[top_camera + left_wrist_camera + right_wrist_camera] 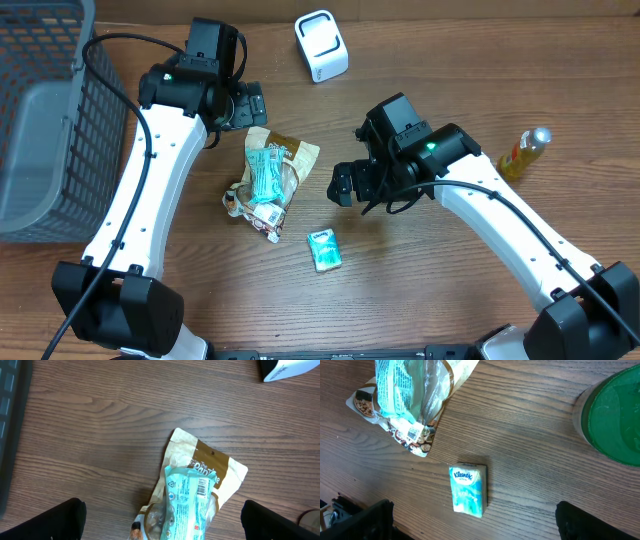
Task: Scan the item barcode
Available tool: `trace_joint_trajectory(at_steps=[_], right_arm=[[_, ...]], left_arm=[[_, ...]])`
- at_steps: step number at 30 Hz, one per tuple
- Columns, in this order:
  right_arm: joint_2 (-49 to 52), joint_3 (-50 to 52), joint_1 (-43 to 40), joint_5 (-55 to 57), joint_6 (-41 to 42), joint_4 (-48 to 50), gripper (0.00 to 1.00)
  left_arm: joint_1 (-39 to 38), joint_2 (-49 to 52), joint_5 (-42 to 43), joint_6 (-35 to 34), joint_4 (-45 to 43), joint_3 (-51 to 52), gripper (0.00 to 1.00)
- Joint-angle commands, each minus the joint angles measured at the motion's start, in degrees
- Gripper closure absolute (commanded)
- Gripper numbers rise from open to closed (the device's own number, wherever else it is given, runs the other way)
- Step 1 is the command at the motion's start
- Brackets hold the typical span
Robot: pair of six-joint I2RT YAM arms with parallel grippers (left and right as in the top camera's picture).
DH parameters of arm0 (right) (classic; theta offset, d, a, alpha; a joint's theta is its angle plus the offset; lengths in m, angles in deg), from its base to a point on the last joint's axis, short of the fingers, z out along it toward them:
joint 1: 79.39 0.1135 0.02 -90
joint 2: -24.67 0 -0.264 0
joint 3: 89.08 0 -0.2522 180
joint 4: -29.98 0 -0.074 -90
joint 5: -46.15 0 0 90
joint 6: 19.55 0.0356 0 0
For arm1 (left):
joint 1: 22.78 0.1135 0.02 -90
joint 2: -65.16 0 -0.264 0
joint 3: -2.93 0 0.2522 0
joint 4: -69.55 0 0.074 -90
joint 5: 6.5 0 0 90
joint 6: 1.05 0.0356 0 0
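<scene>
- While both arms hang over the wooden table (420,290), no step of the task looks done yet. The left gripper (248,106) has its jaws spread to the full and holds nothing, and the right gripper (342,184) is just as wide and also empty.
- Directly ahead of the left gripper, between its fingers in the left wrist view, lies the teal packet (187,500). It rests on top of a brown snack bag (220,467), and its barcode (202,488) faces up.
- A little ahead of the right gripper lies the Kleenex pack (467,490), flat on the wood. It is near the pile of bags but apart from it.
- At the top of the overhead view stands the white scanner (321,45), well apart from every item.
- By my judgement the whole task is ahead: to grip one item, to carry it to the scanner, and to turn its barcode toward it.
- Which item is meant I cannot tell, but the teal packet seems the easiest choice.
</scene>
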State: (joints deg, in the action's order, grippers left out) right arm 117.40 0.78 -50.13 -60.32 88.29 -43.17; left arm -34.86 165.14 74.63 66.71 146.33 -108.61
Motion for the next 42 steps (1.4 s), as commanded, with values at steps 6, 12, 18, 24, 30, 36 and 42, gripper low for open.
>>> trace_joint_trajectory(at_steps=[6, 12, 18, 24, 30, 36, 42], right_arm=[[-1.2, 0.2, 0.09, 0.33, 0.17, 1.01, 0.0], [-1.2, 0.2, 0.09, 0.33, 0.17, 1.97, 0.0], [-1.2, 0.2, 0.09, 0.35, 0.15, 2.21, 0.0], [-1.2, 0.2, 0.09, 0.37, 0.13, 3.39, 0.0], [-1.2, 0.2, 0.09, 3.48, 0.17, 3.82, 0.0], [-1.2, 0.2, 0.09, 5.14, 0.15, 3.82, 0.0], [-1.2, 0.2, 0.09, 5.14, 0.15, 3.82, 0.0]], left_arm=[[-0.33, -0.68, -0.55, 0.85, -0.02, -0.96, 0.0], [-0.33, -0.68, -0.55, 0.85, -0.02, -0.96, 0.0], [-0.33, -0.68, -0.55, 0.85, -0.02, -0.96, 0.0], [-0.33, -0.68, -0.55, 0.85, -0.02, -0.96, 0.0], [-0.33, -0.68, -0.55, 0.85, -0.02, -0.96, 0.0], [-0.33, -0.68, -0.55, 0.85, -0.02, -0.96, 0.0], [-0.33, -0.68, -0.57, 0.85, -0.02, -0.96, 0.0]])
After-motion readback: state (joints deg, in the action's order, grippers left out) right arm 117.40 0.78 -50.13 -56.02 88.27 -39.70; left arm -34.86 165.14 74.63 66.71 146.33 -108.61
